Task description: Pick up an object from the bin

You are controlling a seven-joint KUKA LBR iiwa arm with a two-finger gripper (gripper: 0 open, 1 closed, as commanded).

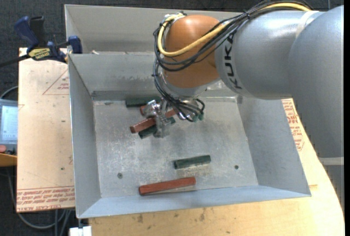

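Nearest candidate: red-brown stick [140, 127], lying flat and slanted on the bin floor, left of centre toward the back. A short dark green block [146, 134] lies against its lower side, touching or nearly so. The end effector [160, 120] sits low right at the stick's right-hand end. A reddish bit on its far side may be the same stick running through.

End effector state: cannot tell whether it is released or clenched, since the wrist hardware and cables crowd that spot. No confirmed hold on anything.

Judgement on doing the step well:
- close across the stick's narrow width, not along its length
- keep the green block out of the grasp, as the two are tight together and a double pick or a push-away looks likely
- lift straight up and check the stick comes off the floor level, because an end grip on a long piece may let it swing

Further out: another dark green bar [136, 102] lies at the foot of the back wall, near but apart. A dark green bar [192, 162] and a longer red bar [167, 186] lie well apart toward the front, the green one clear of the bin [82, 136] walls, the red one with its left end at the foot of the front wall.

Hard to make out: the orange wrist cover [188, 49] and the arm hide the back-right floor. Contact between end effector and stick is unclear, as is where exactly the stick ends.
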